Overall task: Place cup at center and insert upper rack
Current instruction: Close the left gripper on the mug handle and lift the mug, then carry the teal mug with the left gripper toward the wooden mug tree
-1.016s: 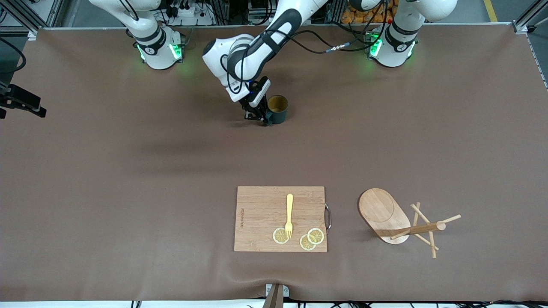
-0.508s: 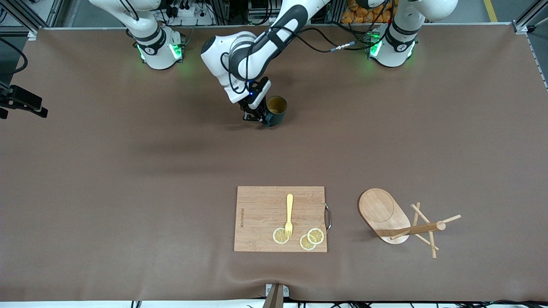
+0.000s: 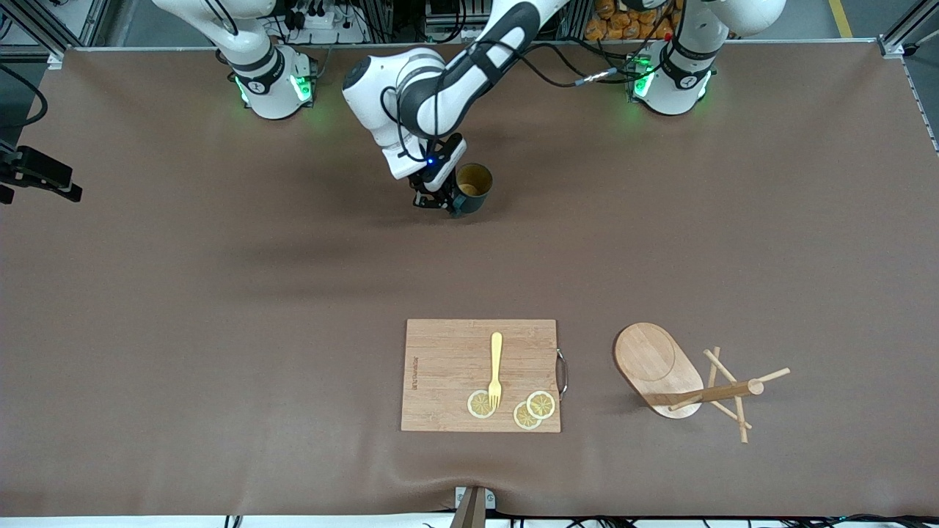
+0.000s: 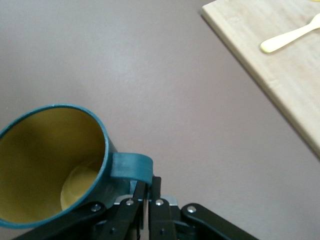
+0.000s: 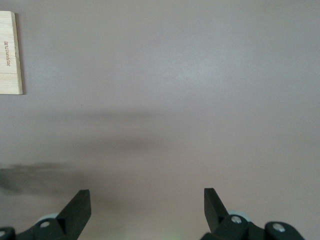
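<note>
Brown mat-covered table [image 3: 220,308], alu frame edges [image 3: 44,33]

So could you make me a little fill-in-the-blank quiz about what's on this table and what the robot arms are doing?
1. The left gripper is shut on the cup's ____.
2. A yellow fork lies on the wooden ____.
3. The upper rack is not standing; it lies on its ____.
4. The right gripper's fingers are ____, with nothing between them.

Missing words: handle; cutting board; side; open
</note>
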`<action>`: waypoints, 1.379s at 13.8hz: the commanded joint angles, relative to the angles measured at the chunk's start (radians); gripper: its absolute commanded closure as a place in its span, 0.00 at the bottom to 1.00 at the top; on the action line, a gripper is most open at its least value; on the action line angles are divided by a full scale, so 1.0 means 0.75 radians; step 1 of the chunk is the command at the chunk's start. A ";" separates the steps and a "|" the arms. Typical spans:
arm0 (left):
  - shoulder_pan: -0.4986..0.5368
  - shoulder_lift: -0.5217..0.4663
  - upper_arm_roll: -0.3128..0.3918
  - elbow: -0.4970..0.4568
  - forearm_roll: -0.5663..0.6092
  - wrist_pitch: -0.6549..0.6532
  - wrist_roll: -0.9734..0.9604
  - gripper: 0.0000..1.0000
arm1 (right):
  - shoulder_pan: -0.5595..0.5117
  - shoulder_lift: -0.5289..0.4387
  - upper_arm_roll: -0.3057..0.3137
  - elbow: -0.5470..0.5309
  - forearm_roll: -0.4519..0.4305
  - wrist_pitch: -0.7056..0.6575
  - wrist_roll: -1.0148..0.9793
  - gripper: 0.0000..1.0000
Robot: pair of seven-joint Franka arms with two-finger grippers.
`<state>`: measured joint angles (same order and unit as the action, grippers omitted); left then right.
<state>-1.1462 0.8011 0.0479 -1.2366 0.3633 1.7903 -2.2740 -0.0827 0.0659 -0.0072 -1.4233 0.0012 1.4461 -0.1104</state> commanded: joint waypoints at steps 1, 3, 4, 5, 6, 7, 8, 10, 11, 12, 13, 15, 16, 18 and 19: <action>0.070 -0.131 -0.001 -0.034 -0.079 0.004 0.121 1.00 | 0.008 -0.014 -0.003 -0.013 -0.006 0.001 0.008 0.00; 0.123 -0.196 -0.001 -0.039 -0.140 0.004 0.209 1.00 | 0.008 -0.014 -0.003 -0.011 -0.006 0.001 0.008 0.00; 0.151 -0.227 -0.001 -0.039 -0.171 0.004 0.258 1.00 | 0.008 -0.014 -0.003 -0.011 -0.006 0.001 0.008 0.00; 0.184 -0.256 -0.001 -0.039 -0.210 0.004 0.309 1.00 | 0.010 -0.014 -0.003 -0.011 -0.006 0.001 0.008 0.00; 0.221 -0.286 -0.001 -0.039 -0.251 0.004 0.358 1.00 | 0.010 -0.012 -0.003 -0.011 -0.006 0.001 0.008 0.00; 0.262 -0.311 -0.003 -0.039 -0.300 0.004 0.407 1.00 | 0.010 -0.014 -0.003 -0.011 -0.006 -0.001 0.008 0.00; 0.299 -0.334 -0.003 -0.039 -0.341 0.004 0.460 1.00 | 0.010 -0.012 -0.003 -0.008 -0.006 -0.001 0.008 0.00; 0.360 -0.366 -0.003 -0.039 -0.406 0.004 0.565 1.00 | 0.008 -0.012 -0.003 -0.008 -0.006 -0.001 0.008 0.00; 0.407 -0.391 -0.003 -0.037 -0.463 0.004 0.622 1.00 | 0.008 -0.012 -0.003 -0.004 -0.006 0.001 0.008 0.00; 0.460 -0.415 -0.005 -0.037 -0.541 0.004 0.675 1.00 | 0.008 -0.012 -0.003 -0.002 -0.006 0.001 0.008 0.00; 0.511 -0.436 -0.005 -0.037 -0.602 0.004 0.724 1.00 | 0.008 -0.012 -0.003 -0.002 -0.006 0.001 0.008 0.00; 0.581 -0.458 -0.005 -0.037 -0.678 0.004 0.823 1.00 | 0.010 -0.012 -0.003 0.000 -0.006 0.001 0.008 0.00; 0.620 -0.465 -0.005 -0.037 -0.713 0.004 0.864 1.00 | 0.008 -0.012 -0.003 0.000 -0.004 0.001 0.008 0.00; 0.691 -0.467 -0.005 -0.037 -0.791 0.004 0.951 1.00 | 0.018 -0.012 -0.003 0.000 -0.006 0.001 0.010 0.00; 0.730 -0.477 -0.007 -0.034 -0.828 0.004 0.986 1.00 | 0.026 -0.012 -0.003 0.002 -0.006 0.001 0.008 0.00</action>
<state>-0.6435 0.4741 0.0546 -1.2359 -0.2030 1.7895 -1.5849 -0.0812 0.0659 -0.0064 -1.4239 0.0012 1.4479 -0.1104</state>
